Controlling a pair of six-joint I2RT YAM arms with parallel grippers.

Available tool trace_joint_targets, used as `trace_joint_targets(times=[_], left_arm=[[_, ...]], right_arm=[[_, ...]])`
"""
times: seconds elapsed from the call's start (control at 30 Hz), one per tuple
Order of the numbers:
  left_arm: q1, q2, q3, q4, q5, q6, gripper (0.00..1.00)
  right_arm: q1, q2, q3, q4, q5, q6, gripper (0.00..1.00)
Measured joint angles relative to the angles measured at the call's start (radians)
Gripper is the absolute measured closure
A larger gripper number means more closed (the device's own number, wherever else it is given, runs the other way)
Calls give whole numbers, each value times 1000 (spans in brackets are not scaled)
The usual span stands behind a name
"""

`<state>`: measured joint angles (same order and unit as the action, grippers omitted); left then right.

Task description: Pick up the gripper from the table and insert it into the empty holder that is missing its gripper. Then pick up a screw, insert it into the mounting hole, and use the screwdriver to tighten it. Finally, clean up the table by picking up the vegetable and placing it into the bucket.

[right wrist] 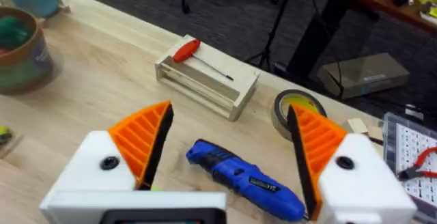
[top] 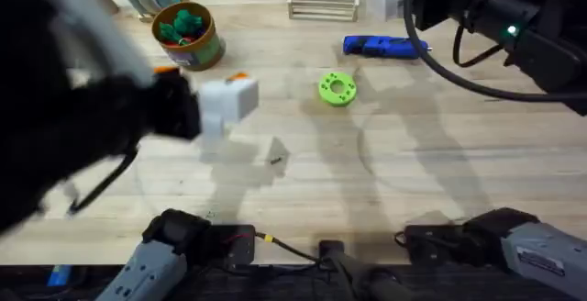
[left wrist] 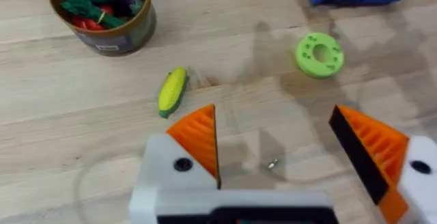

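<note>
**Both claws open over the bench, corn still out of the bucket**

Starting at the far left, the left arm was seen big and blurry under the overhead camera, with the left gripper (left wrist: 276,159) hung over the table, jaws spread wide and nothing held between them. Both orange ribbed pads (left wrist: 198,138) were seated in their white mounts.

Just up from there, the bucket (top: 188,35) was parked near the back left, already stuffed with dark green toy pieces. In the left wrist view the vegetable (left wrist: 171,91) was lying flat on the wood, near the bucket but clearly outside it. A tiny screw (left wrist: 272,163) was spotted on the table below the open jaws.

Toward the middle, a green ring disc (top: 337,89) was sitting by itself. Behind it, a small wooden rack (top: 323,0) was seen with a red-handled tool on top.

Further right, the screwdriver (top: 384,47) was lying on its side, untouched. The right gripper (right wrist: 225,149) was held above it, jaws apart and empty. A yellow tape roll (right wrist: 292,108) was sat by the back edge.
</note>
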<state>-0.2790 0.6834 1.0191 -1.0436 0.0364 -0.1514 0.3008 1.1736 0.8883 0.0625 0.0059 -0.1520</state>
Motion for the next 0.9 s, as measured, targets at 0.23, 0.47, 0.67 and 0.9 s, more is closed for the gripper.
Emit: trace_joint_targets(times=[0.23,0.47,0.67,0.9], left_arm=[[0,244,4,22,-41,25,8],[0,433,4,18,-161,33,8],[35,583,4,70,-250,40,8],[132,767,4,189,-260,40,8]], right_arm=[[0,0,0,-72,0,0,10],[0,0,0,-94,0,3,10],[0,0,0,-95,0,3,10],[0,0,0,-95,0,3,10]])
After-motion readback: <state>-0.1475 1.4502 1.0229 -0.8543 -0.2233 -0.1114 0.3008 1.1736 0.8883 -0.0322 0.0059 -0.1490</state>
